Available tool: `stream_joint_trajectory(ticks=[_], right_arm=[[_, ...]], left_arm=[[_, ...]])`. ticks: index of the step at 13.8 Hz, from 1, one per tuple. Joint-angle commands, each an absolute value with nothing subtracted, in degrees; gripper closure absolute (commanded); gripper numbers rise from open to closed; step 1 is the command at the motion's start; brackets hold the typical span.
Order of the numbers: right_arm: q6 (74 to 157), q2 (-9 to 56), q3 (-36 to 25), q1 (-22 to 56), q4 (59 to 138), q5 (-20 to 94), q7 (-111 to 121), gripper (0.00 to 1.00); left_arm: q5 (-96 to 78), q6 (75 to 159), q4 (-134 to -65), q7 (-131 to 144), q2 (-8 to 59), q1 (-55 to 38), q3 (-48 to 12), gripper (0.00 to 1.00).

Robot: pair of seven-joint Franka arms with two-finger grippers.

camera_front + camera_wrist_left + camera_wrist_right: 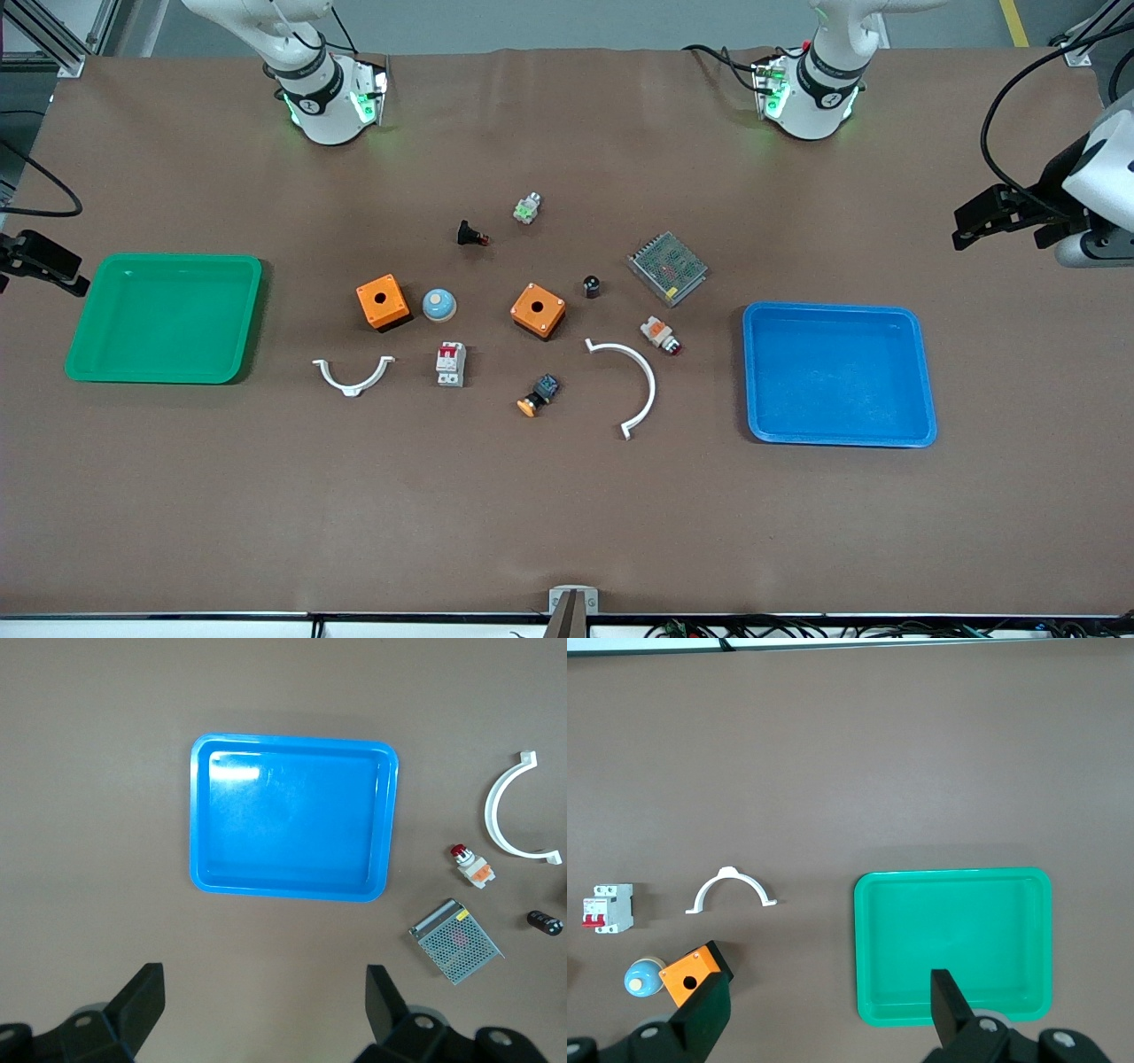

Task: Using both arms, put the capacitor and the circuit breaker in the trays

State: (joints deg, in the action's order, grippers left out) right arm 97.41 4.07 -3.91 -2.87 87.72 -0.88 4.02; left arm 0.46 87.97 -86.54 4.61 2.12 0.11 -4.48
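Capacitor [592, 285] first: it's sitting on the desk [567, 514] just beside the orange box [538, 310], on the side toward the left arm's end and a touch farther from the front camera, between that box and the mesh-covered power supply [667, 268]. I'm guessing it's light and hard but rolls easily, being a stubby black cylinder, so I'm planning on pinching it across the round body, low down, and not on the pale end.

Circuit breaker [451, 363] is lying on the other side of that same orange box, toward the right arm's end and nearer the front camera, with the small white clip [353, 376] beside it. Looks like a stiff plastic block with flat sides, so it should be an easy grab across the two long faces. I'm staying off the red toggles since they could flip or slip.

Nothing is picked up yet. Left tool [261, 1010] is hanging off the left arm's end of the desk, well apart from the orange box, fingers spread wide, looking down at the blue tray [204, 815]. Right tool [828, 1010] is hovering by the green tray [866, 948], also spread wide and holding nothing. My read is each arm goes for the part closest to its end.
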Motion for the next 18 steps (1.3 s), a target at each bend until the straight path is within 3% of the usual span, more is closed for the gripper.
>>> stream_joint_trajectory(ticks=[1,7,12,16,18], right_arm=[[96.5,4.4,-3.4,-3.3,86.6,-0.7,4.1,0.00],[96.5,4.6,-3.3,-2.6,86.6,-0.2,4.0,0.00],[97.2,8.1,-3.3,4.6,86.7,1.1,3.6,0.00],[98.6,12.3,-3.3,8.4,86.5,1.0,3.5,0.00],[103.2,14.4,-3.3,11.0,86.7,1.1,3.6,0.00]], left_arm=[[0.4,86.9,-85.3,4.7,2.3,0.4,-4.7,0.00],[0.1,88.0,-85.3,5.6,8.6,-3.3,-5.5,0.00],[0.4,99.4,-86.2,19.4,16.9,-12.7,-6.4,0.00],[-0.1,110.2,-95.2,35.5,18.6,-20.5,-6.5,0.00],[-0.1,116.2,-99.4,43.7,20.2,-23.5,-6.5,0.00]])
